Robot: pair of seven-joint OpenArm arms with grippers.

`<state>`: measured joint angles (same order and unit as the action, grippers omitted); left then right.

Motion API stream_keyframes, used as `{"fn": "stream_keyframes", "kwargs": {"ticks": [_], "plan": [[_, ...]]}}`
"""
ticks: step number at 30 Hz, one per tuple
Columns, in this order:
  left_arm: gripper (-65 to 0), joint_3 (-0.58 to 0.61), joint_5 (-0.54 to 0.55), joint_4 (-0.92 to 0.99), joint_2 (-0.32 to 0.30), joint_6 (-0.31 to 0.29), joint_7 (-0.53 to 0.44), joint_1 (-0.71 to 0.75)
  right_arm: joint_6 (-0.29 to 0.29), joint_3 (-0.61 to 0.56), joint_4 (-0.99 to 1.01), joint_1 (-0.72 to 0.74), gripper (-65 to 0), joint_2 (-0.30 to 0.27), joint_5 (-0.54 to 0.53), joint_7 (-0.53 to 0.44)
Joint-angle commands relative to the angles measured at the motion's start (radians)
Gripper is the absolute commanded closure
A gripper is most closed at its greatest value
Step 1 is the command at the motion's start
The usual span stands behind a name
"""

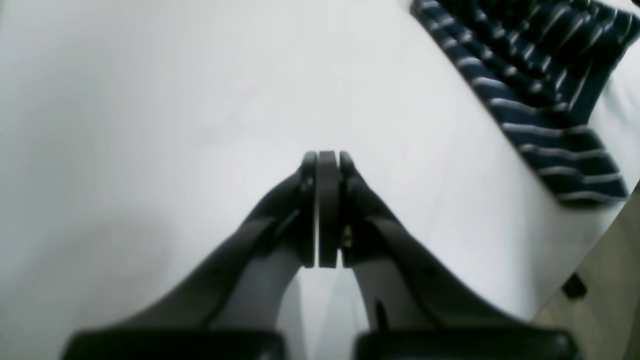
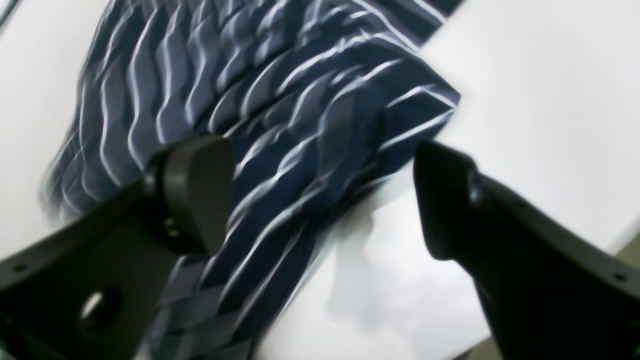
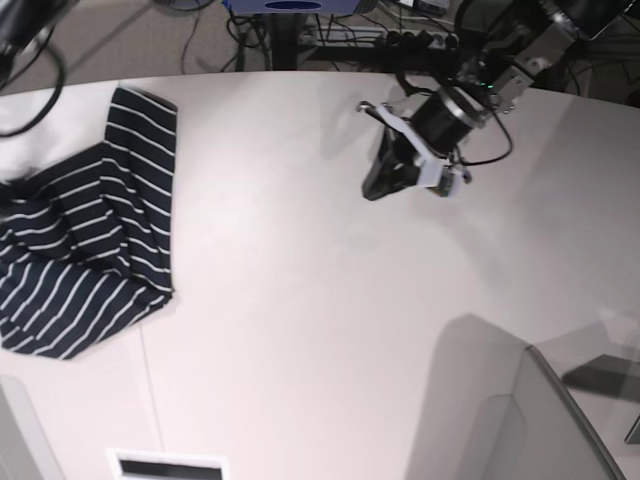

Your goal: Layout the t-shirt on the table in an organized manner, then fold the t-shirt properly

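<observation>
left arm (image 3: 440, 115): fingers (image 1: 327, 210) pressed together | right arm: fingers (image 2: 197, 192) spread wide

t-shirt (image 3: 85, 245): dark navy, near black, with thin white stripes; stripes ran in differing directions across the folds, left of the base frame.
t-shirt, right wrist view (image 2: 280, 115): navy looked greyer and the white stripes smeared by blur.
table (image 3: 320, 330): matte white, faintly pinkish in the base view; thin dark seam line at lower left.
left gripper (image 1: 327, 210): black to dark grey.
right gripper (image 2: 320, 195): black fingers.
floor: grey-beige, top of the base frame.
</observation>
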<state>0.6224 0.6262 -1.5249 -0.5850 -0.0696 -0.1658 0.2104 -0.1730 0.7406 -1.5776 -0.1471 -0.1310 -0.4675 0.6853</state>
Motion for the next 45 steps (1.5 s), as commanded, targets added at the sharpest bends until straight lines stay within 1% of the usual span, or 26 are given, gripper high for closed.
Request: {"fn": "stream_keyframes", "kwargs": {"ticks": [1, 3, 5, 6, 8, 9, 11, 13, 15, 18, 20, 23, 26, 29, 33, 35, 37, 39, 40, 43, 44, 45], "plan": [[0.0, -0.029, -0.002, -0.039, -0.014, -0.005, -0.024, 0.008, -0.029, -0.060, -0.059, -0.009, -46.2, -0.005, -0.017, -0.014], [0.0, -0.065, -0.002, -0.065, -0.014, -0.005, -0.022, 0.025, -0.056, -0.166, -0.073, -0.027, -36.5, 0.003, -0.017, -0.014], [0.0, -0.085, -0.002, -0.070, -0.014, -0.005, -0.022, 0.042, -0.066, -0.243, -0.010, -0.010, -22.8, 0.009, -0.017, -0.016], [0.0, -0.091, -0.002, -0.072, -0.014, -0.005, -0.022, 0.045, -0.066, -0.269, 0.033, 0.005, -15.2, 0.009, -0.018, -0.016], [0.0, -0.097, -0.004, -0.068, -0.014, -0.005, -0.022, 0.060, -0.066, -0.286, 0.125, 0.060, -2.4, 0.009, -0.018, -0.016], [0.0, -0.097, -0.010, -0.068, -0.014, -0.005, -0.022, 0.067, -0.066, -0.286, 0.177, 0.088, 0.0, 0.008, -0.017, -0.016], [0.0, -0.097, -0.056, -0.068, -0.016, -0.005, -0.022, 0.076, -0.067, -0.286, 0.268, 0.132, -1.5, -0.003, -0.017, -0.028], [0.0, -0.098, -0.124, -0.067, -0.016, -0.005, -0.022, 0.097, -0.067, -0.293, 0.343, 0.155, -2.1, -0.020, -0.017, -0.060], [0.0, -0.098, -0.173, -0.067, -0.016, -0.005, -0.022, 0.111, -0.067, -0.300, 0.403, 0.179, -2.1, -0.020, -0.017, -0.069], [0.0, -0.100, -0.200, -0.072, -0.016, -0.005, -0.022, 0.128, -0.067, -0.399, 0.471, 0.194, -2.0, -0.017, -0.020, -0.080], [0.0, -0.100, -0.200, -0.072, -0.016, -0.005, -0.022, 0.129, -0.067, -0.459, 0.497, 0.203, -2.0, 0.015, -0.020, -0.098], [0.0, -0.109, -0.200, -0.073, -0.022, -0.003, -0.022, 0.133, -0.067, -0.510, 0.533, 0.208, -2.0, 0.063, -0.018, -0.132], [0.0, -0.161, -0.200, -0.079, -0.026, -0.003, -0.022, 0.166, -0.066, -0.596, 0.544, 0.223, -2.0, 0.103, -0.018, -0.135], [0.0, -0.236, -0.202, -0.101, -0.025, -0.005, -0.022, 0.203, -0.059, -0.732, 0.544, 0.241, -2.0, 0.139, -0.018, -0.149], [0.0, -0.319, -0.205, -0.136, -0.025, -0.008, -0.022, 0.243, -0.059, -0.864, 0.546, 0.283, -2.0, 0.196, -0.018, -0.154], [0.0, -0.341, -0.205, -0.141, -0.025, -0.009, -0.022, 0.249, -0.059, -0.909, 0.540, 0.307, -2.3, 0.221, -0.018, -0.148], [0.0, -0.344, -0.207, -0.141, -0.025, -0.009, -0.022, 0.248, -0.059, -0.956, 0.504, 0.324, -2.7, 0.225, -0.020, -0.135], [0.0, -0.342, -0.207, -0.141, -0.025, -0.009, -0.022, 0.246, -0.058, -0.964, 0.417, 0.323, -2.9, 0.221, -0.021, -0.082], [0.0, -0.341, -0.207, -0.141, -0.023, -0.009, -0.022, 0.246, -0.053, -0.944, 0.354, 0.312, -2.9, 0.218, -0.021, -0.048], [0.0, -0.336, -0.207, -0.138, -0.016, -0.009, -0.022, 0.235, -0.007, -0.809, 0.141, 0.218, -3.0, 0.193, -0.021, 0.040], [0.0, -0.329, -0.207, -0.133, -0.003, -0.009, -0.022, 0.220, -0.001, -0.760, 0.061, 0.175, -3.3, 0.190, -0.023, 0.061], [0.0, -0.315, -0.207, -0.128, 0.010, -0.009, -0.021, 0.206, -0.003, -0.705, -0.011, 0.129, -5.6, 0.190, -0.023, 0.083]]}}
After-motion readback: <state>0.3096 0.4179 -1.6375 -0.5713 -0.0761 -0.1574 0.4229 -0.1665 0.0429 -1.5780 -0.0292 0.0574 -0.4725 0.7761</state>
